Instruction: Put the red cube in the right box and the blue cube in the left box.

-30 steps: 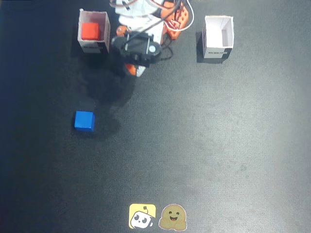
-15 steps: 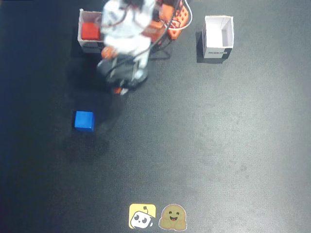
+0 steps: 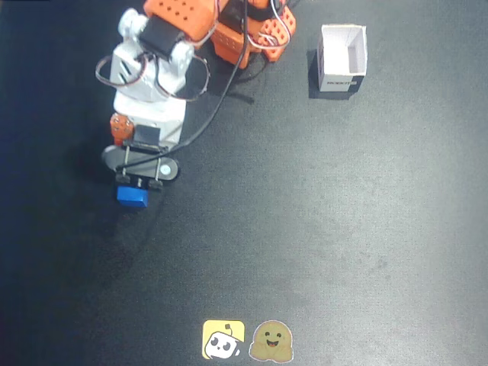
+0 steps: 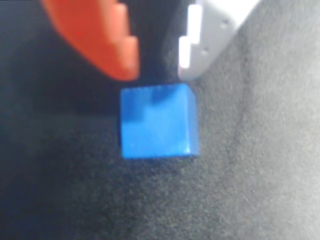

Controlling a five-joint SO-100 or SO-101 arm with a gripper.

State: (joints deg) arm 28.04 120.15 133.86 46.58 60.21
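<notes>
- stickers: two cartoon stickers (image 3: 247, 340) are seen at the near edge of the dark worktop (image 3: 343, 229) in the fixed view.
- blue cube (image 4: 158, 121): seen flat on the worktop, ungrasped; in the fixed view its far edge (image 3: 133, 197) is covered by the arm.
- fingers: gripper (image 4: 159, 75) is parted, orange finger (image 4: 100, 40) and white finger (image 4: 205, 35) poised just past the cube's far edge, nothing held.
- white box (image 3: 342, 58): seen open at far right of the fixed view, nothing visible inside.
- red cube: not visible; far-left area is hidden by the arm.
</notes>
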